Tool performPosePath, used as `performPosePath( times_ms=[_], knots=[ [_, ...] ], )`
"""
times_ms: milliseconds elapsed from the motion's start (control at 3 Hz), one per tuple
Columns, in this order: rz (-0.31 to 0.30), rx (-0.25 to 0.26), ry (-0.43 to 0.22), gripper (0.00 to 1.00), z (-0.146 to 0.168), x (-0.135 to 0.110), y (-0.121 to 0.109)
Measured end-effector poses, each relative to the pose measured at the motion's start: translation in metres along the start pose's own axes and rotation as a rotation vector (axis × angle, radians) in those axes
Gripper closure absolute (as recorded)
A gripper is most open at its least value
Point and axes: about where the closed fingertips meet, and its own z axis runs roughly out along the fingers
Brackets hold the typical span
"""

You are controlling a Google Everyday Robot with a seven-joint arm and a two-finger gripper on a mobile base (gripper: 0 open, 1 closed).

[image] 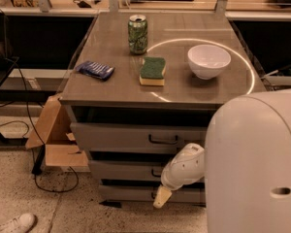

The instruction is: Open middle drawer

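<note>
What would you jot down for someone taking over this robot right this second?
The middle drawer looks shut; its handle is partly hidden by the arm.
The gripper hangs just below that handle, in front of the bottom drawer; no hold on the handle shows.
Done: arm is at the drawers.
Left: take the handle, pull the drawer out.

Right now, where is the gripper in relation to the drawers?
In the camera view the gripper hangs low at the centre, in front of the bottom drawer and just below the front of the middle drawer.
</note>
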Motion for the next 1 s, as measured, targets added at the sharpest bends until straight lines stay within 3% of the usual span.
performPosePath(
  times_ms=[1000],
  knots=[
    [-0.005, -0.03, 0.026, 0.0, -0.013, 0.014, 0.018]
  ],
)
